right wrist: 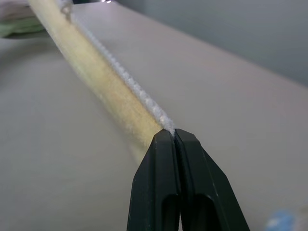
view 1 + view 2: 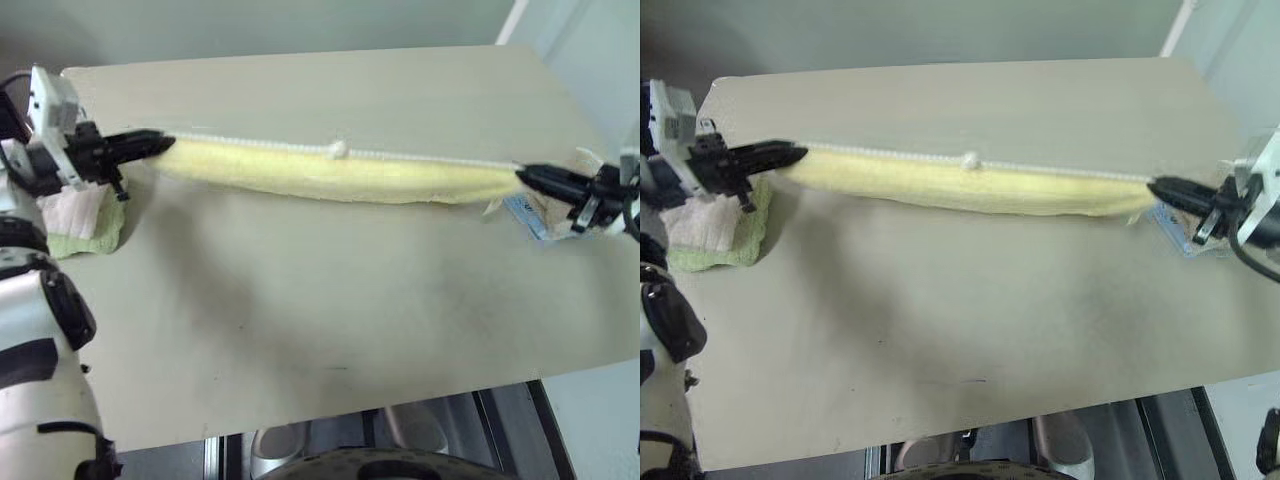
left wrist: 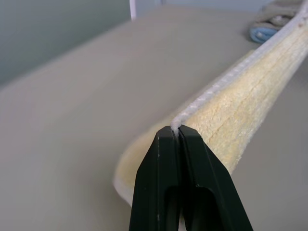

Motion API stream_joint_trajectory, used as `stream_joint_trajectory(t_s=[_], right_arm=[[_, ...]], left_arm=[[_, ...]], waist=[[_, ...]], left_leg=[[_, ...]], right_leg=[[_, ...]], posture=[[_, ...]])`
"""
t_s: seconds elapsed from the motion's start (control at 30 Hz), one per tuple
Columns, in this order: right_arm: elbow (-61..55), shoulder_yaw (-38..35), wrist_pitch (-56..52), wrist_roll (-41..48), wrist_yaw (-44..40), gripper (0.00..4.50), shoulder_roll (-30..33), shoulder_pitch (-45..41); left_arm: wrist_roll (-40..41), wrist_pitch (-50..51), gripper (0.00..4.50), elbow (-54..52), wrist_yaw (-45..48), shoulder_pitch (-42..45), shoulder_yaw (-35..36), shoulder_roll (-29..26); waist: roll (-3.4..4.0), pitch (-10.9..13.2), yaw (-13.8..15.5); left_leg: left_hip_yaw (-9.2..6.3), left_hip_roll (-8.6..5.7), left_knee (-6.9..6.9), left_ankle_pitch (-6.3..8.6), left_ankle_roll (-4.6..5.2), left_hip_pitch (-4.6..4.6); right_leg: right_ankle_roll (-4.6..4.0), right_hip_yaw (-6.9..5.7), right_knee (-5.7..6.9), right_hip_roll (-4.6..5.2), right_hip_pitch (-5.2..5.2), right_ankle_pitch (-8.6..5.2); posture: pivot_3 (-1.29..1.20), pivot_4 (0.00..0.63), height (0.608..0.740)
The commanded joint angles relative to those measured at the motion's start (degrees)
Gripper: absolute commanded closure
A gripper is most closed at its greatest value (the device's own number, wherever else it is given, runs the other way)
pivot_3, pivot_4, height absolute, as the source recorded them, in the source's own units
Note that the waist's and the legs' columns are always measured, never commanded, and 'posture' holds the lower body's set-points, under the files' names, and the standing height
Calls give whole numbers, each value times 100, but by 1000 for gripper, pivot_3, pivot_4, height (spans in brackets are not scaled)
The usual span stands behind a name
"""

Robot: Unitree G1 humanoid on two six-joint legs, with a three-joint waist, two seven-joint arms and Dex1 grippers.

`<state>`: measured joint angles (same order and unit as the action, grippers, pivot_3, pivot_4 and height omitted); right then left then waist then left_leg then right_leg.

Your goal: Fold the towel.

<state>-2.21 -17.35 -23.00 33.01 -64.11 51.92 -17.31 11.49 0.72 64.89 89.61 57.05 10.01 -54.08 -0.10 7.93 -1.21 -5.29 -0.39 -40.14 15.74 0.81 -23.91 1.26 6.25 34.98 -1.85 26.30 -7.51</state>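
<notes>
So from the head cameras, the towel (image 2: 340, 175) is stretched into a long, sagging band running side to side across the far half of the smooth beige desk (image 2: 330, 330). It's fluffy pale yellow terry with a thin, corded cream hem (image 2: 420, 156) along its top edge, and a small knot of thread sits on that hem near the middle. The left hand (image 2: 160, 144) pinches one end and the right hand (image 2: 524, 176) pinches the other, both clamped tight on the cloth. A stack of folded cloths (image 2: 715, 235), ribbed white over pale green, lies at the desk's left edge, and a blue-and-tan bundle (image 2: 530, 215) lies at the right.

Left wrist view: the two black fingers (image 3: 159, 187) are pressed together on the hem's end, and the towel runs away from them.

Right wrist view: same deal, black fingers (image 1: 156, 187) nipped onto the twisted hem.
</notes>
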Motion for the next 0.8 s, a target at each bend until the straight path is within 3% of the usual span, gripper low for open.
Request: stream_joint_trajectory(t_s=[0.03, 0.23, 0.3, 0.37, 0.6, 0.8], right_arm=[[-422, -445, -284, 217, 117, 4500, 174, 256], [-1105, -533, -587, 398, 119, 4500, 194, 948], [-1366, -586, -631, 385, 144, 4500, 167, 1267], [-1606, -621, -635, 381, 127, 4500, 122, 1608], [-2108, -725, -551, 307, -142, 4500, 183, 2694], [-2140, -876, -429, 362, -612, 4500, 321, 3148]], left_arm=[[757, 941, 4481, -1279, 289, -852, -596, -695], [2067, 2347, 4481, -2946, 289, -2288, -1090, -1690], [2898, 3108, 4481, -3666, 289, -3045, -1035, -2108], [3289, 3241, 4481, -4078, 289, -3760, -1001, -2467], [3602, 2968, 4481, -4309, 289, -5308, -782, -3058], [3576, 2782, 4481, -4125, 289, -5668, -644, -3171]], waist=[[-1, 0, -14], [-9, -6, -5], [-7, -7, 0], [-6, -8, 4], [-11, -11, 15], [-14, -12, 18]], left_leg=[[1, -2, -1, -9, 2, 0], [-4, -3, -2, -38, -6, 7], [-5, -4, 2, -38, -7, 8], [-4, -3, 9, -30, -20, 4], [-8, 0, 11, -10, -54, -8], [-10, 0, 12, 5, -76, -11]], right_leg=[[0, 5, -3, 0, 0, 16], [-15, 4, 5, -4, -5, 39], [-20, 3, 6, -4, -3, 36], [-27, 3, 4, -4, 6, 26], [-61, 3, 29, -10, 32, -11], [-71, 5, 40, -13, 43, -23]], posture=[[0, 150, 740], [0, 150, 740], [0, 150, 740], [0, 150, 740], [0, 150, 740], [0, 150, 740]])
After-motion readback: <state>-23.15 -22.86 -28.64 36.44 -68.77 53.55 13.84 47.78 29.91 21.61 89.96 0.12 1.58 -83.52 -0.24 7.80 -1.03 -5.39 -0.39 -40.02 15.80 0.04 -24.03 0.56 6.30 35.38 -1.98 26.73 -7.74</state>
